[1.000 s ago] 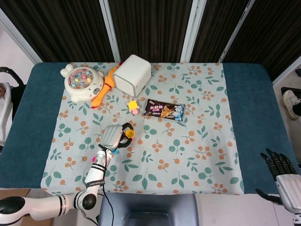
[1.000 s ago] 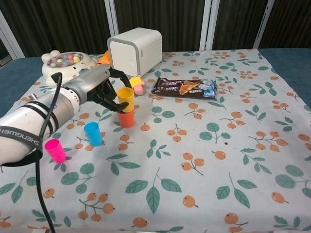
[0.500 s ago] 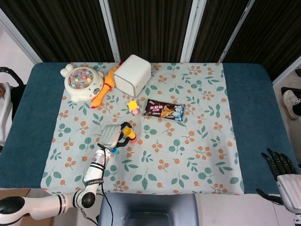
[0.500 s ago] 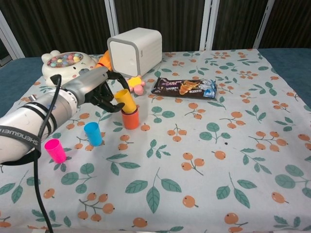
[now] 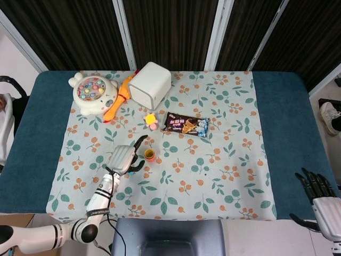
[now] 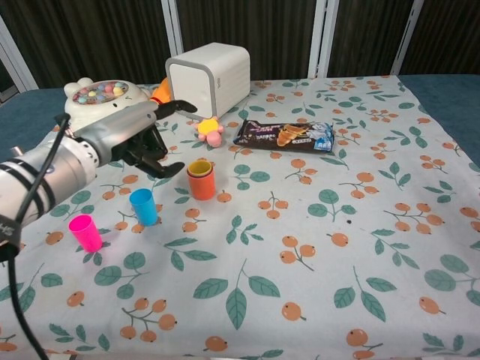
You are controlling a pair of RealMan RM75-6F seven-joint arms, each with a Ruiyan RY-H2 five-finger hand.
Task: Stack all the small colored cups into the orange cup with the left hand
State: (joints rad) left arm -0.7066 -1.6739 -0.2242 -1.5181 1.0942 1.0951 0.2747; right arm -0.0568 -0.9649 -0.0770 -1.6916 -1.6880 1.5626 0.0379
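Bare flowered cloth (image 6: 315, 247) lies open to the right of the orange cup (image 6: 201, 184); the blue cup (image 6: 142, 206) and pink cup (image 6: 84, 232) stand to its left. My left hand (image 6: 139, 139) has let go and drawn back, fingers spread and empty. The yellow cup (image 6: 199, 167) now sits nested upright inside the orange one. My right hand (image 5: 322, 200) hangs off the table's near right corner, fingers apart.

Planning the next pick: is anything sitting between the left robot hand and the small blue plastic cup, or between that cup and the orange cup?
Nothing visible. The left robot hand is open above bare cloth, the small blue plastic cup stands alone just nearer the camera, and only tablecloth separates it from the orange cup, which already holds the yellow cup.
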